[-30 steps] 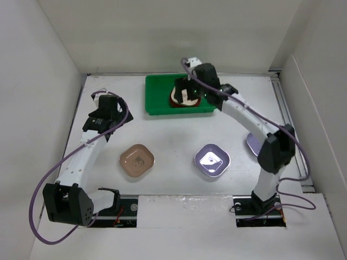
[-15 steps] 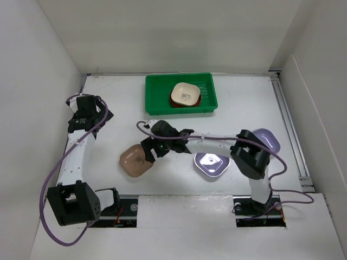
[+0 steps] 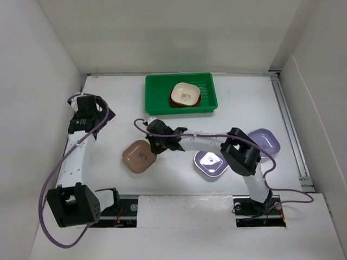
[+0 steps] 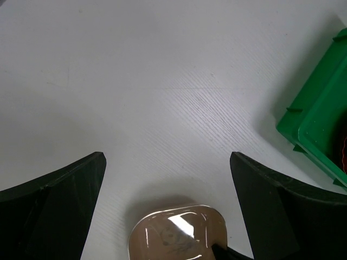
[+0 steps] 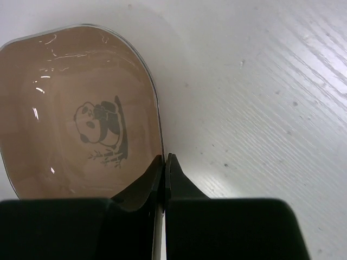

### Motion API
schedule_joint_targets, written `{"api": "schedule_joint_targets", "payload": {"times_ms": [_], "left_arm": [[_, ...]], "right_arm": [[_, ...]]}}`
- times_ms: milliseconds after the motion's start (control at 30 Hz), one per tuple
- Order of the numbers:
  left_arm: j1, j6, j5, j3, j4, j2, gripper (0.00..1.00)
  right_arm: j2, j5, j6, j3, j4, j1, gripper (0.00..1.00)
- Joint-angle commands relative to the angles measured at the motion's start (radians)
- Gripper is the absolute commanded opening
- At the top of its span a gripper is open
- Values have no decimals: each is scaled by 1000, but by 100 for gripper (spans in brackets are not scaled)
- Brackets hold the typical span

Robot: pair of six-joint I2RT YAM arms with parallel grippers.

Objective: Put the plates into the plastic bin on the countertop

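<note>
A pinkish-brown plate (image 3: 139, 157) with a panda motif lies left of centre on the countertop (image 3: 114, 97). My right gripper (image 3: 154, 145) reaches across to it and is shut on its right rim; in the right wrist view the right gripper (image 5: 164, 160) pinches the edge of the pinkish-brown plate (image 5: 81, 114). My left gripper (image 3: 87, 108) hangs open over the far left, and the same plate (image 4: 173, 235) shows below the left gripper (image 4: 168, 162). The green plastic bin (image 3: 157, 92) at the back holds a cream plate (image 3: 185, 93) stacked on a red plate (image 3: 196, 101).
Two lavender plates rest on the right half: one (image 3: 211, 162) in front of centre, the other (image 3: 265, 140) partly behind the right arm. A corner of the bin (image 4: 317, 119) shows at the right of the left wrist view. White walls bound the surface.
The right gripper has closed on the pinkish-brown plate's rim, and the plate has shifted slightly right and back. The left arm stays where it was half a second ago.
</note>
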Motion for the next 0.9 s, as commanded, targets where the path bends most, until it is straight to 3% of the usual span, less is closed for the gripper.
{"api": "schedule_joint_targets", "payload": {"times_ms": [0, 200, 433, 600, 867], "left_arm": [[0, 12, 18, 3, 18, -28, 100], [0, 22, 52, 3, 27, -28, 100], [0, 31, 63, -6, 36, -37, 100], [0, 31, 75, -6, 45, -46, 100], [0, 31, 75, -6, 45, -46, 100]], "right_arm": [[-89, 81, -2, 39, -46, -25, 0], [-151, 110, -78, 195, -169, -258, 0], [-80, 37, -7, 401, -241, -605, 0], [-60, 47, 184, 380, -142, -696, 0], [49, 43, 291, 450, -161, -673, 0]]}}
